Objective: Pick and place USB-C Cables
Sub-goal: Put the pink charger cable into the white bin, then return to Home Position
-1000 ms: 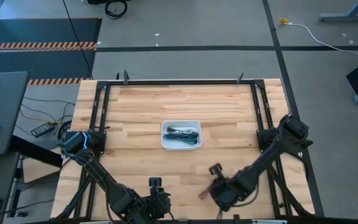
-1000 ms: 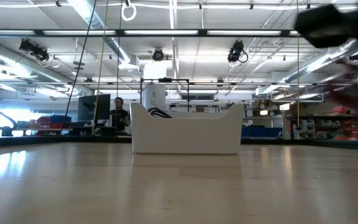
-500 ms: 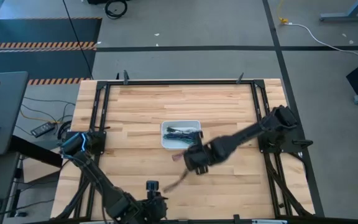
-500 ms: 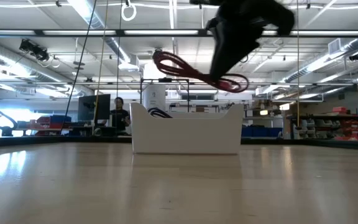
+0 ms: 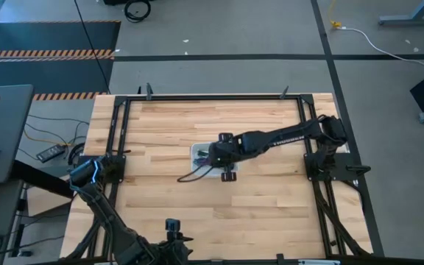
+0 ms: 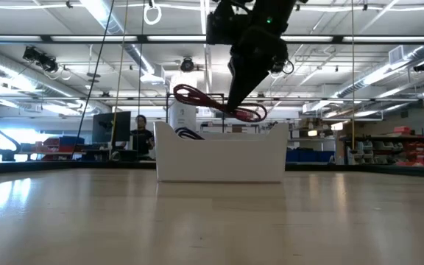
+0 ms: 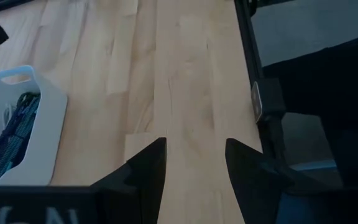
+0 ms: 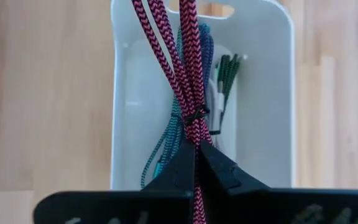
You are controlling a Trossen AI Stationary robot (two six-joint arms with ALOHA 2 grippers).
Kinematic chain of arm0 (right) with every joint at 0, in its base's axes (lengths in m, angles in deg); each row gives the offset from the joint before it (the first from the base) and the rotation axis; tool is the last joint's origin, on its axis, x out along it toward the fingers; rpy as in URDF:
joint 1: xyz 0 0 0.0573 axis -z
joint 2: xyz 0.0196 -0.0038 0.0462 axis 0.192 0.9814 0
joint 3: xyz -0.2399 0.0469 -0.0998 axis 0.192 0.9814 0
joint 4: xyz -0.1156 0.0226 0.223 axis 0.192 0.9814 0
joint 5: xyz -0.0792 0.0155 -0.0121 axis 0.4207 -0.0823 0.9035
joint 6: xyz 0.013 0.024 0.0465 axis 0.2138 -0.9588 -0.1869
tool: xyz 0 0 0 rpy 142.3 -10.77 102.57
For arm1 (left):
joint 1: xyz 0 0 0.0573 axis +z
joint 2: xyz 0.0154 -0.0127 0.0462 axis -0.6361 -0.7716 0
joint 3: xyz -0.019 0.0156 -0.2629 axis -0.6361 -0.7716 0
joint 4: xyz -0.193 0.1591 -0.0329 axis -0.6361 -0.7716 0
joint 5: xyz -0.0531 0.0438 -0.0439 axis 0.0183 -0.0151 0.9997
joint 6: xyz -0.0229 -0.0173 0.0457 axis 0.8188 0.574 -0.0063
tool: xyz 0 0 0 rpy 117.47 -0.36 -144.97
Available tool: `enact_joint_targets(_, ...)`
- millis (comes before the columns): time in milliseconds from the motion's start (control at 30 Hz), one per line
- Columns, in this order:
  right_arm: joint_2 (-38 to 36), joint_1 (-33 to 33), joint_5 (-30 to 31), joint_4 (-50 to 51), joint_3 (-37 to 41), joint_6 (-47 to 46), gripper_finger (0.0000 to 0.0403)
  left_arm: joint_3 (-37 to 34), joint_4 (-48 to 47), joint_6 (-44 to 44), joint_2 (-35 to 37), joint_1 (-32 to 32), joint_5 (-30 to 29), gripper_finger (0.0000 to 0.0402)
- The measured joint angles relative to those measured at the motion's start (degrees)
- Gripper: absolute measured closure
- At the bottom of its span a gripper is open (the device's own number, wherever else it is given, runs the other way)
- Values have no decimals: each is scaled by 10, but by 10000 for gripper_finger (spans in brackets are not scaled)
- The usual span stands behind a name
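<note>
A white bin (image 5: 197, 152) stands at the table's middle, holding teal, purple, green and white cable bundles (image 8: 213, 68). My right gripper (image 5: 216, 156) hovers over the bin, shut on a dark red braided USB-C cable bundle (image 6: 210, 101). The cable's free loop reaches past the bin's near left corner (image 5: 191, 176). My left gripper (image 7: 194, 163) is open and empty at the table's near edge (image 5: 174, 234). My right gripper pinches several strands of the dark red cable (image 8: 194, 140) between its two fingers, just behind the small black tie (image 8: 196, 114). The fingers slant down from the table's right, and the strands run on along them. The bundle is lifted clear above the bin's rim, its loop (image 6: 190, 94) sticking out sideways.
Black frame rails (image 5: 311, 140) run along the table's left, right and far sides. Bare wood lies all round the bin (image 6: 219, 158). The bin also shows in the left wrist view (image 7: 39, 118). A person sits far off in the room (image 6: 140, 132).
My right gripper has swung from the table's near right part up and toward the bin, carrying the dark red cable clear of the table, and now hangs over the bin. The cable's loop trails behind it. My left arm has drawn back a little toward the near edge.
</note>
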Motion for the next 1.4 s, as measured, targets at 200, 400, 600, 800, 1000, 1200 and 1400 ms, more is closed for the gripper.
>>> enact_joint_targets(200,0,24,-29,-10,23,-17,373,0,-2,-14,0,1,0,230)
enact_joint_targets(400,0,28,-29,-30,31,-19,295,0,-1,-22,0,5,0,230)
enact_joint_targets(600,-11,26,-37,-2,31,-21,231,0,-1,-78,0,21,-3,230)
enact_joint_targets(800,-90,24,-34,65,31,-57,225,0,1,-164,0,79,2,230)
enact_joint_targets(1000,-185,4,0,165,33,-102,238,0,-27,-227,12,163,23,230)
enact_joint_targets(1200,-258,-26,8,189,75,-135,242,0,-113,-236,58,285,92,230)
enact_joint_targets(1400,-291,-53,10,167,131,-144,243,0,-130,-295,82,408,250,230)
